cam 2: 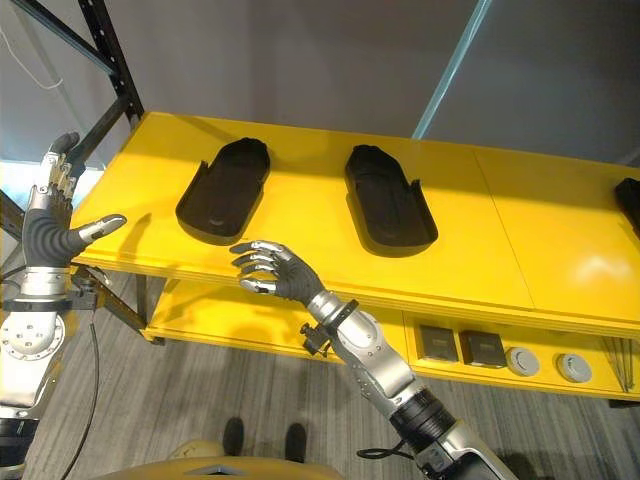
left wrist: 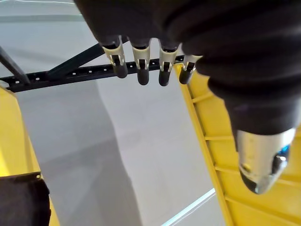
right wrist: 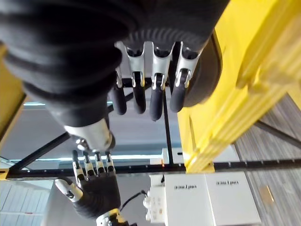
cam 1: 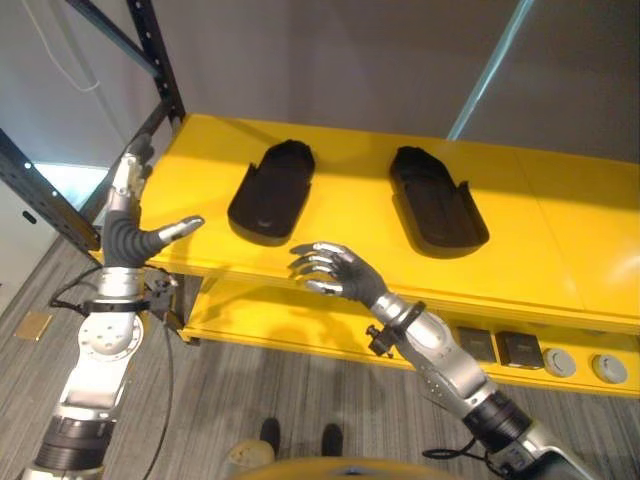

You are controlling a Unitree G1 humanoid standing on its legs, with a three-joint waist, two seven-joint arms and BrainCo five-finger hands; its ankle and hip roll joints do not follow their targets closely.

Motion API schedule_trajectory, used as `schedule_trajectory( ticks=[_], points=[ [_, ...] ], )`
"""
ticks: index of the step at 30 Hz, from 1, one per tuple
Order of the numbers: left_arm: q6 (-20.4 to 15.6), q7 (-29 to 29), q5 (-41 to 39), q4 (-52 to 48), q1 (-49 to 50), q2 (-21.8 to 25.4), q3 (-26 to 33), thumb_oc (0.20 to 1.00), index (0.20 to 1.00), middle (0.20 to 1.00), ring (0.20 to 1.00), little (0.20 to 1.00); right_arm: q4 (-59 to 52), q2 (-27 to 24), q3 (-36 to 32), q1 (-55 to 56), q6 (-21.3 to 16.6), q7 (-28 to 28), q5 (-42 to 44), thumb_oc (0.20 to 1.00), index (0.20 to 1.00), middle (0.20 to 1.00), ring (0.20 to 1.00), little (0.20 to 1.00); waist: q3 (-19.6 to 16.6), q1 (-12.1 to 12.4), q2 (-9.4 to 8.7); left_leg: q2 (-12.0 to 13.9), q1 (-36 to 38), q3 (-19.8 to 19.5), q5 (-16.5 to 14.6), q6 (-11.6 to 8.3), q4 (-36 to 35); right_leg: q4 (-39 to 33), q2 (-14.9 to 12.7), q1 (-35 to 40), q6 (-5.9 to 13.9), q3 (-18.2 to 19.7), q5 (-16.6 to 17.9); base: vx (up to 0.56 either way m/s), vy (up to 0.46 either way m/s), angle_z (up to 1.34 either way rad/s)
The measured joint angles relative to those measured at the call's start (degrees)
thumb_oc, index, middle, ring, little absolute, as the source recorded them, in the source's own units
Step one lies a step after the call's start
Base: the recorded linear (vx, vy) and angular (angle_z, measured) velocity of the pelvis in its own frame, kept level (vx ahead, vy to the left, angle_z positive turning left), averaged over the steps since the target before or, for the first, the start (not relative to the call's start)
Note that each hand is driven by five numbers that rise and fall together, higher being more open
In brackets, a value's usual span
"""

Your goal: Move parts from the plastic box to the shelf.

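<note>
- Left hand (cam 1: 125, 232) is held up at the left end of the yellow shelf (cam 1: 340, 260), just off its corner; fingers are straight and pointing up, thumb is stuck out toward the shelf, nothing is held.
- In the left wrist view the same fingers (left wrist: 139, 66) are seen straight and spread in a row, with the black rack upright (left wrist: 70, 70) past them.
- Right hand (cam 1: 340, 272) is hovered over the front edge of the shelf, below and between the two parts; fingers are loosely relaxed and splayed, nothing is grasped.
- In the right wrist view the right fingers (right wrist: 157, 89) are seen hanging free beside the shelf's yellow edge, and the left hand is seen beyond them, also released.
- Two black plastic parts are lain on the top board of the shelf, well apart from each other: left part (cam 1: 272, 190) nearer the shelf's left end, right part (cam 1: 435, 200) near the shelf's middle.
- Both parts are long shallow tray-like shells, open side up, angled away from each other at the front.
- Neither part is touched by a hand.
- A third dark item (cam 2: 630, 205) is cut off at the shelf's far right end; what it is cannot be told.
- On the lower board of the shelf, small dark square pieces (cam 1: 498, 348) and grey round pieces (cam 1: 585, 365) are set in a row toward the right.
- Black rack frame (cam 1: 150, 50) is stood at the shelf's left end.
</note>
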Motion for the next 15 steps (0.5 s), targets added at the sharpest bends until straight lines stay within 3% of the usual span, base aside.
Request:
schedule_trajectory(
  ticks=[9,12,15],
  points=[
    [-1.0,-2.3,-4.6,-0.7,2.2,0.1,-0.1,1.0,1.0,1.0,1.0,1.0,6.5,5.6,3.7,-5.0,1.8,0.3,2.3,0.2,0.2,0.2,0.2,0.2,0.9,3.1,-0.88,-0.6,-3.4,-3.8,0.5,-0.56,0.0,0.0,-0.8,-1.4,-0.8,-3.9,-1.0,-0.01,-0.032,0.28],
    [-1.1,-2.3,-5.1,-0.7,2.1,0.5,-0.2,1.0,1.0,1.0,1.0,1.0,6.5,5.4,3.6,-6.3,1.7,0.0,2.3,0.2,0.2,0.2,0.2,0.2,1.7,4.5,-0.47,-0.9,-4.6,-5.2,1.7,-0.22,0.0,0.0,-1.1,-1.9,-0.74,-4.2,-1.1,-0.01,-0.047,0.38],
    [-1.3,-2.3,-6.3,-0.8,1.6,0.9,-0.6,1.0,1.0,1.0,1.0,1.0,9.0,5.9,2.1,-8.4,1.7,-1.4,2.2,0.2,0.2,0.2,0.2,0.2,2.6,4.2,0.35,-1.8,-5.9,-8.3,2.6,-0.44,0.3,0.0,-2.0,-2.1,-1.45,-6.5,-1.8,0.02,-0.031,0.55]
  ],
)
